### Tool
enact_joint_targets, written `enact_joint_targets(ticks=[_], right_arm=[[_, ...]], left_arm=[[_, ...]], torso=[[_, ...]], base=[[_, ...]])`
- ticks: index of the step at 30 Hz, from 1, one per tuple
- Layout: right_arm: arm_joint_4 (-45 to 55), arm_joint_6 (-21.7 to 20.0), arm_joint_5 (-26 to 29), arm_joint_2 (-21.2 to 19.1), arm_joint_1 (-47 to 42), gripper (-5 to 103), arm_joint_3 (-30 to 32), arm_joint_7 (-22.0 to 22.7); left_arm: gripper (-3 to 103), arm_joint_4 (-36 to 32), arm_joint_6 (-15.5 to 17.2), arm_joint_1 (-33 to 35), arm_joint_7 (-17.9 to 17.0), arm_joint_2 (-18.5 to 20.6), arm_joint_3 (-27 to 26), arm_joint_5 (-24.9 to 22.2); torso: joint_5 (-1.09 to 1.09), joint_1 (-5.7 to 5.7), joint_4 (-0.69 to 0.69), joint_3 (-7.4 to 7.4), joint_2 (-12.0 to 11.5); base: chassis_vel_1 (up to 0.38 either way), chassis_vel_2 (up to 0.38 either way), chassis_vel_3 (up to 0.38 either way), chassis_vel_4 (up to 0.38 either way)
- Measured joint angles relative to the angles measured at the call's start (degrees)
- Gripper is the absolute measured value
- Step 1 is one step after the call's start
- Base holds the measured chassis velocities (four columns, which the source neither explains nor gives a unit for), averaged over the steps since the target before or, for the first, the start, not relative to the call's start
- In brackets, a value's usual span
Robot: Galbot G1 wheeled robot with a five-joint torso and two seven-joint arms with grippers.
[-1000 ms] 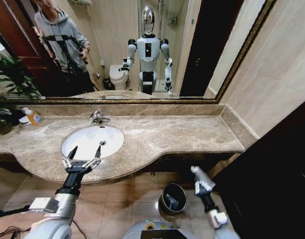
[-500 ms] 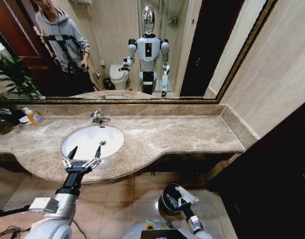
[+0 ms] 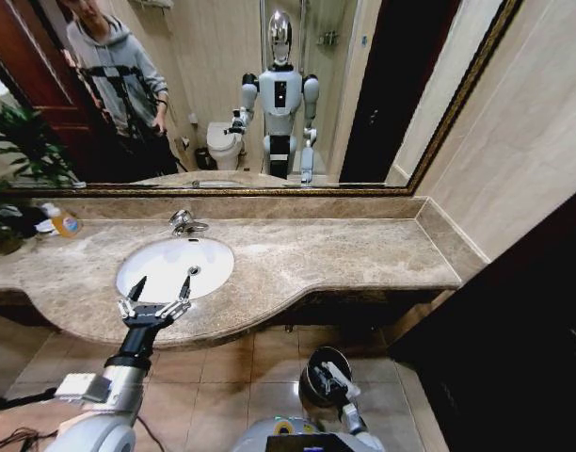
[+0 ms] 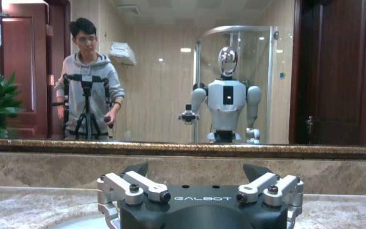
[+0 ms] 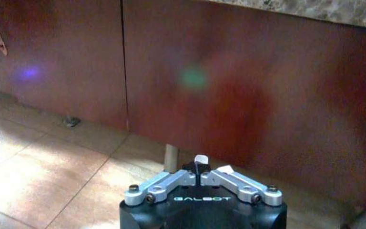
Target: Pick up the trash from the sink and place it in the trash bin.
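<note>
- Left gripper [image 3: 162, 285] hovers with fingers spread over the near rim of the white sink [image 3: 147, 268].
- Right gripper [image 3: 332, 374], fingers pressed together, hangs over the black trash bin [image 3: 312, 381] on the floor.
- No trash visible in the basin; probably the drop step, and next calls for checking the basin.

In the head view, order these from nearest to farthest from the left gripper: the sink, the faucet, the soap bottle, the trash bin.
From the left gripper:
1. Sink, directly beyond its open jaws.
2. Faucet, behind the basin.
3. Soap bottle, far left on the counter.
4. Trash bin, on the floor to the right.
</note>
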Motion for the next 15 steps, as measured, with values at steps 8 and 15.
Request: enact_joint_targets(ticks=[8,15], right_arm=[[0.2,-0.9,0.9,-0.2,1.1,19,0.1,-0.1],[3.5,0.1,3.8,-1.7,-1.1,46,0.5,0.7]], left_arm=[[100,0.0,0.0,0.0,0.0,0.0,0.0,0.0],[100,0.0,0.0,0.0,0.0,0.0,0.0,0.0]], torso=[[0.0,0.0,0.0,0.0,0.0],[0.02,0.0,0.0,0.0,0.0]], base=[[0.0,0.0,0.0,0.0],[0.0,0.0,0.0,0.0]])
